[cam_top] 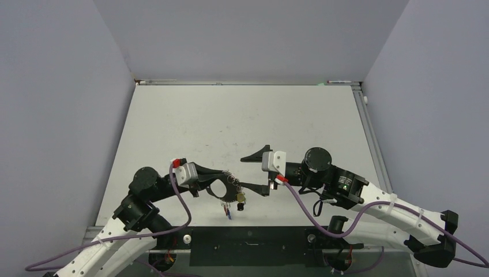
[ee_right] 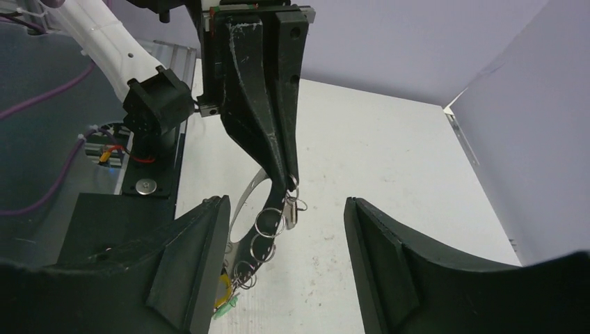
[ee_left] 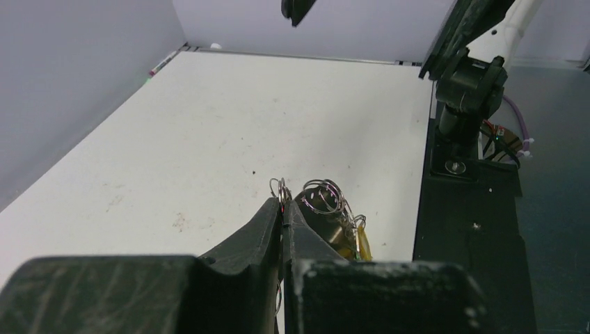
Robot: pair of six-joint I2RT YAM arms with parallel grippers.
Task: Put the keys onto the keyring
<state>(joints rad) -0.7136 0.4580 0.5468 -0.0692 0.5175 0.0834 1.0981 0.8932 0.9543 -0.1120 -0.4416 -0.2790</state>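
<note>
Right wrist view, DESK: your left gripper (ee_right: 289, 182) points sideways over the table (ee_right: 389, 153). Its jaws are pressed together on the keyring (ee_right: 245, 202), pinching where the small wire rings (ee_right: 258, 224) bunch. Which wire sits deepest in that pinch cannot be told. What hangs below?

FIELD: The keys (ee_right: 224, 287), clustered off those rings. A yellow head and a green one show low in the frame. In the top view you have the bundle lifted between both arms, near the table's near edge. No loose key shows on the white surface.

DESK: And your right gripper (ee_right: 284, 205)?

FIELD: Jaws wide apart, holding nothing, one finger to either side of the bundle and just short of it.

DESK: So which step are you on?

FIELD: Late in the threading, by the look of it. The keys that can be seen hang from the loop, but the tangle hides whether every one is on.

DESK: And next?

FIELD: You need a clear look first. If a key is off, your right fingers must close squarely on its small ring while the left holds the loop steady. Thin wire slips easily from a slanted pinch.
</note>
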